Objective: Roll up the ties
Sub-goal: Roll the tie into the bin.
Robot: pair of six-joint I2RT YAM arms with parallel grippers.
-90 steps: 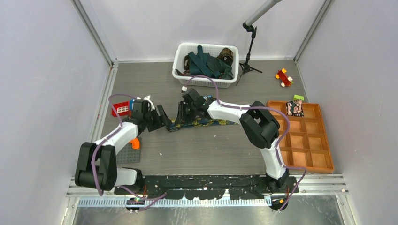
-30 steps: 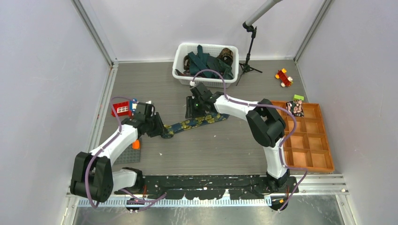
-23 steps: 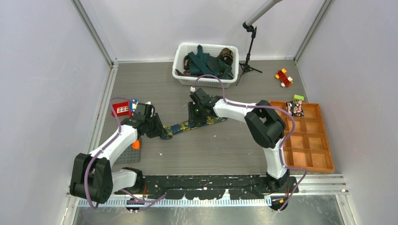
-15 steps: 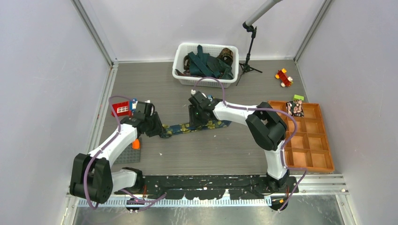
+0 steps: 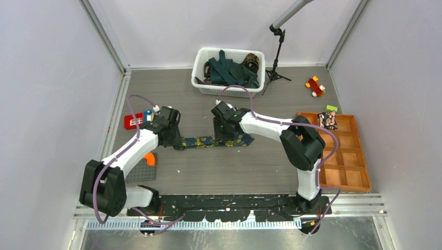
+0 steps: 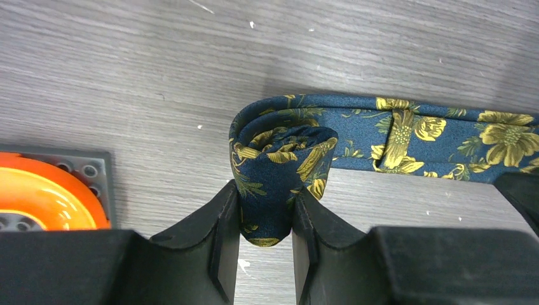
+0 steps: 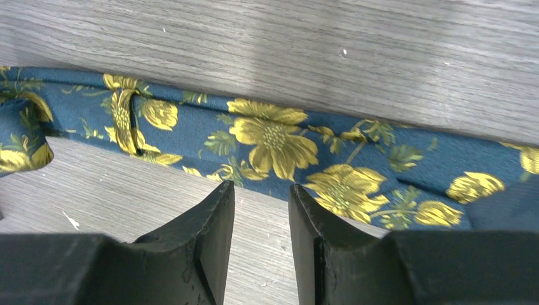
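Observation:
A navy tie with yellow-gold flowers (image 5: 208, 141) lies flat across the table's middle. Its left end is rolled into a small coil (image 6: 279, 159). My left gripper (image 5: 176, 141) is shut on that coil, with the roll pinched between its fingers (image 6: 266, 210). My right gripper (image 5: 225, 136) hovers over the tie's flat middle stretch (image 7: 273, 140). Its jaws stand slightly apart with nothing between them, tips at the tie's near edge (image 7: 260, 203). More ties, dark teal and brown-patterned (image 5: 229, 70), lie heaped in a white basket (image 5: 200, 67).
An orange compartment tray (image 5: 359, 151) at the right holds one rolled patterned tie (image 5: 327, 120). A red brick (image 5: 134, 121), a grey baseplate (image 5: 136, 172) and an orange piece (image 5: 150, 158) lie by the left arm. A black stand (image 5: 276, 62) and a red toy (image 5: 314, 86) are at the back.
My left gripper has closed on the rolled end, staying about where it was. The tie has swung from slanted to level. My right gripper shifted slightly right along it.

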